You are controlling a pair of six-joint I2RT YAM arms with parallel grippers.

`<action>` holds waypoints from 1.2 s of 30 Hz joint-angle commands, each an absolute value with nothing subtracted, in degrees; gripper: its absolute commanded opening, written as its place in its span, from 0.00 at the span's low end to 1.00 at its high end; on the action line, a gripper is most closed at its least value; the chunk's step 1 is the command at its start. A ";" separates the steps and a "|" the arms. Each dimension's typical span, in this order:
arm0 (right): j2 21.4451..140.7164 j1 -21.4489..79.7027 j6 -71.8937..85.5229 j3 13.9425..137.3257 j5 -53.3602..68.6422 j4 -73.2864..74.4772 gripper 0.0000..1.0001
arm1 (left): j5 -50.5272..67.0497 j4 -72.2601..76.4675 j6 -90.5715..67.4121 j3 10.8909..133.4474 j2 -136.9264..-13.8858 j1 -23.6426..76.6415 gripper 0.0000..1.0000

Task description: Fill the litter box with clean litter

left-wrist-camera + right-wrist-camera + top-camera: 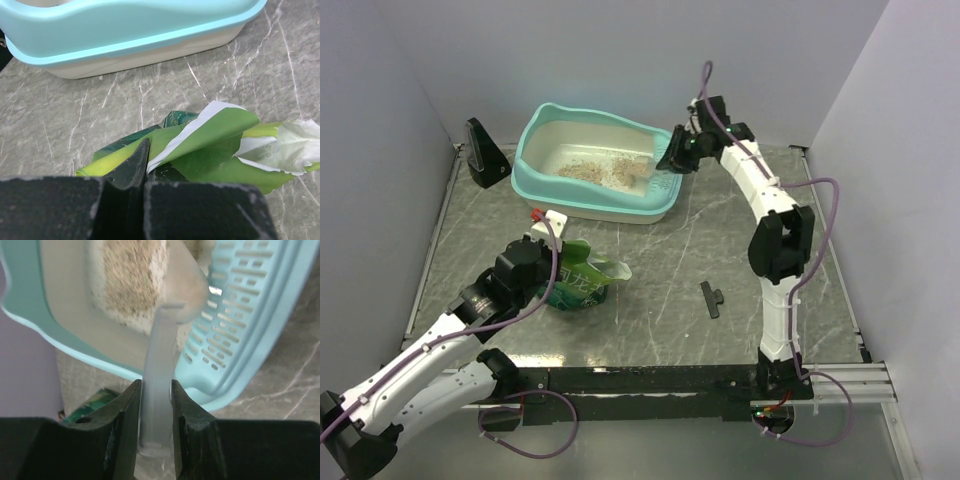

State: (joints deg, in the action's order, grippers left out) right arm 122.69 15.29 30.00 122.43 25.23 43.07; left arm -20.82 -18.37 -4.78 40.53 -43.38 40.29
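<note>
Right end effector (156, 390): closed narrow on the flat handle of the translucent scoop (159, 347), one finger on each side, with the bowl of the scoop reaching in over the slotted end of the litter box (582, 194). In the top view, placed at the 3 o'clock end of the box, just above the rim.

Litter box: toward 11 o'clock on the counter (670, 260), long axis running about from 9 to 3 o'clock, a little turned toward 10 and 4. Inside, clean litter (595, 170) as a thin beige patch on the cream floor, from the middle toward the slotted end. Much bare floor around it, so judged only partly filled.

Relation that decides the coming move: litter patch at 9 o'clock from the right end effector, along the long axis of the box, scoop handle pointing the same way. Load of the bowl: not possible to tell, too blurred in the wrist view.

Outward from the box: green pouch (582, 285) at 6 o'clock of it, a small gap between, torn mouth toward 3 o'clock. Left end effector (145, 150): shut tight on an edge of the pouch, at its 9 o'clock side. Left arm nearer to the pouch, right arm nearer to the box. Probably needed next: more granules out of the pouch, with care not to spill over the rim.

Further out: black wedge (483, 155) just beside the 9 o'clock end of the box; small black clip (710, 298) alone at 4 o'clock on the counter.
</note>
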 commanded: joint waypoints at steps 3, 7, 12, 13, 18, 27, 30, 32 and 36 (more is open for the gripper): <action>125.94 22.93 19.62 134.99 13.46 58.25 0.00 | -21.27 -18.72 -6.15 42.54 -42.10 39.55 0.01; 125.25 26.54 16.18 135.44 7.48 59.24 0.00 | -20.48 -18.54 -6.06 42.36 -41.84 39.55 0.01; 123.06 31.80 10.03 134.83 -4.90 59.86 0.00 | -20.48 -18.55 -6.15 42.36 -41.49 39.55 0.01; 122.52 32.51 8.89 134.04 -7.18 58.81 0.00 | -20.48 -18.54 -6.24 42.36 -41.40 39.55 0.01; 116.48 35.42 5.10 125.09 -18.36 52.57 0.00 | -20.65 -18.54 -6.06 42.19 -41.31 39.55 0.01; 100.31 35.25 7.20 111.54 -13.19 43.42 0.00 | -20.57 -18.37 -5.89 41.92 -41.48 39.55 0.01; 93.03 34.81 9.31 107.06 -10.12 43.59 0.00 | -19.95 -18.11 -5.71 41.92 -41.40 39.55 0.01; 89.14 34.11 11.59 103.64 -5.57 44.21 0.00 | -19.78 -17.93 -5.71 41.75 -41.31 39.55 0.01; 79.39 33.14 15.11 98.97 4.20 47.54 0.00 | -18.38 -17.06 -5.45 41.57 -40.70 39.55 0.01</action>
